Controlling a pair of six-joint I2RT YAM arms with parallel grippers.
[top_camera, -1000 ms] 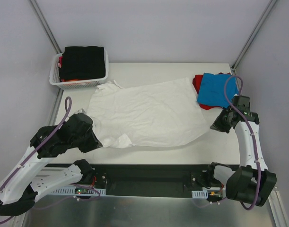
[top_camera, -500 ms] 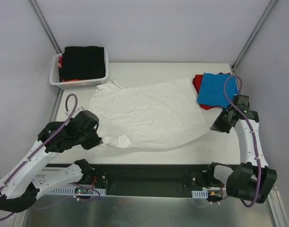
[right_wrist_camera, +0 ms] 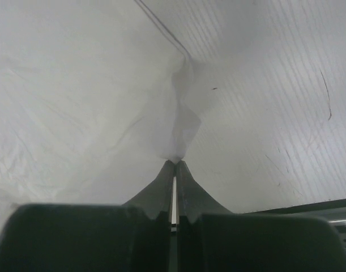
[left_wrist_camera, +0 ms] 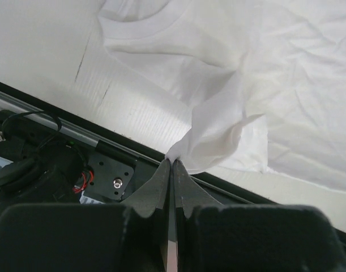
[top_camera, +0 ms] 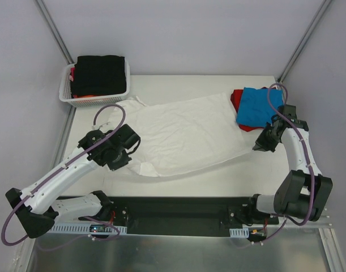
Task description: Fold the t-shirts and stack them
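Observation:
A large white t-shirt [top_camera: 184, 133] lies spread across the table's middle. My left gripper [top_camera: 126, 152] is shut on its near left edge; the left wrist view shows the pinched cloth [left_wrist_camera: 209, 141] lifted off the table at my gripper [left_wrist_camera: 173, 161]. My right gripper [top_camera: 257, 147] is shut on the shirt's near right corner; the right wrist view shows the pinched cloth [right_wrist_camera: 178, 130] at my gripper [right_wrist_camera: 175, 161]. A bright blue t-shirt [top_camera: 255, 106] lies folded on a red one [top_camera: 236, 98] at the back right. A black t-shirt [top_camera: 99, 73] lies on top in the basket.
A white lattice basket [top_camera: 68, 96] stands at the back left corner, with red and orange cloth under the black one. The table's near edge and the black base rail [top_camera: 178, 212] lie just below the shirt. Grey walls close in both sides.
My left gripper has moved away from me, carrying the shirt's left edge over the shirt. My right gripper has shifted slightly farther back with its corner.

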